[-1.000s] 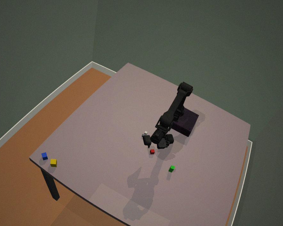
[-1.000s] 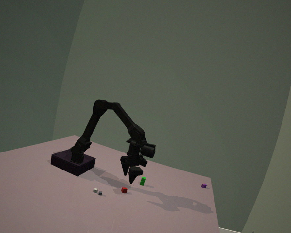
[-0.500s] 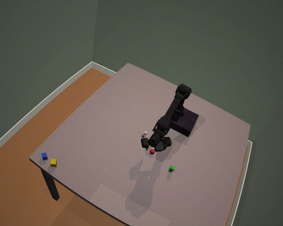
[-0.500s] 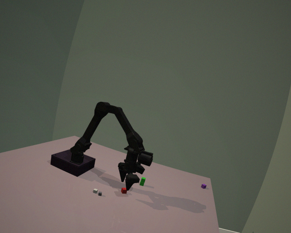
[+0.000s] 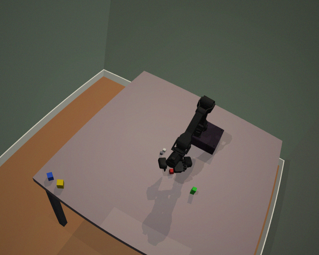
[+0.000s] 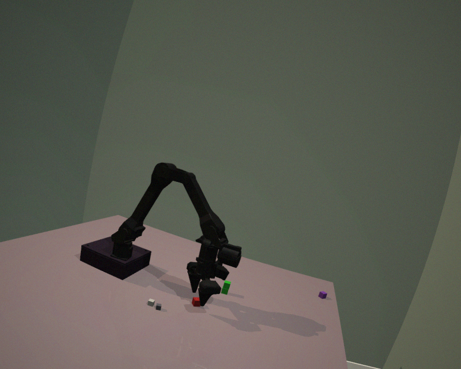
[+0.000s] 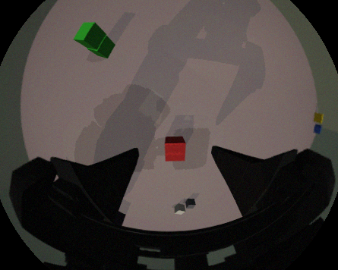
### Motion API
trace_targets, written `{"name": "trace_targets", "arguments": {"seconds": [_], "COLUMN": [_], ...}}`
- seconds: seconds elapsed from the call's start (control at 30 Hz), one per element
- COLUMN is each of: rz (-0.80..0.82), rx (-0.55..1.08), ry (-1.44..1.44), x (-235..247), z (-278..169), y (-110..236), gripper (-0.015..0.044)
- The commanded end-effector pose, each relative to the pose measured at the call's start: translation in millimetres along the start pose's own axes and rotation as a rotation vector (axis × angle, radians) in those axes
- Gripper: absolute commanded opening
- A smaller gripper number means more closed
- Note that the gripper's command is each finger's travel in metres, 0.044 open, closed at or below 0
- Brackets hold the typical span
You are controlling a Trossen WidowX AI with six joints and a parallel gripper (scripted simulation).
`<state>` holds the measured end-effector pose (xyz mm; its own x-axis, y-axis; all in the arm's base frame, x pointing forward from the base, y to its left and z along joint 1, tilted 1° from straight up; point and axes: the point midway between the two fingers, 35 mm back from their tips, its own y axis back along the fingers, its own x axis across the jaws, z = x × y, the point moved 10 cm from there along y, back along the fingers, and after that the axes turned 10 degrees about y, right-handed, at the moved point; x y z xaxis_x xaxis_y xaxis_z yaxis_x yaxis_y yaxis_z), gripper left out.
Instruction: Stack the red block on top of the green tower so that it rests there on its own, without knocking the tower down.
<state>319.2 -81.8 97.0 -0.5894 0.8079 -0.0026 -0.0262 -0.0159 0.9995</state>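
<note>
The red block (image 5: pixel 171 171) (image 6: pixel 195 301) (image 7: pixel 175 149) lies on the table near the middle. My gripper (image 5: pixel 171 168) (image 6: pixel 198 297) (image 7: pixel 175 151) is open and low over the table, pointing down. Its two fingers stand on either side of the red block with a gap on each side. The green tower (image 5: pixel 193 190) (image 6: pixel 226 287) (image 7: pixel 95 39) is two blocks tall. It stands upright a short way from the red block, clear of the fingers.
A small white cube (image 5: pixel 164 149) (image 6: pixel 151 302) (image 7: pixel 180 208) and a grey cube (image 5: pixel 161 152) (image 6: pixel 158 306) (image 7: pixel 190 202) lie close behind the gripper. A blue block (image 5: pixel 50 176) and a yellow block (image 5: pixel 60 183) sit at a far table corner. A purple cube (image 6: pixel 322 294) sits near another edge. The arm's base (image 5: pixel 209 137) is at the back.
</note>
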Motion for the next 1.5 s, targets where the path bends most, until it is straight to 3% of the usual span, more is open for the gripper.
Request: {"name": "trace_targets", "arguments": {"seconds": [0.0, 0.7, 1.13, 1.4, 1.47], "rz": [0.000, 0.001, 0.001, 0.001, 0.001], "rx": [0.008, 0.008, 0.008, 0.008, 0.008], "ry": [-0.005, -0.005, -0.005, -0.005, -0.005], "x": [0.6, 1.0, 1.0, 1.0, 0.9], "z": [-0.8, -1.0, -1.0, -1.0, -0.8], "y": [-8.5, -17.0, -17.0, -17.0, -13.7], "gripper": [0.0440, 0.0440, 0.0099, 0.0045, 0.0000]}}
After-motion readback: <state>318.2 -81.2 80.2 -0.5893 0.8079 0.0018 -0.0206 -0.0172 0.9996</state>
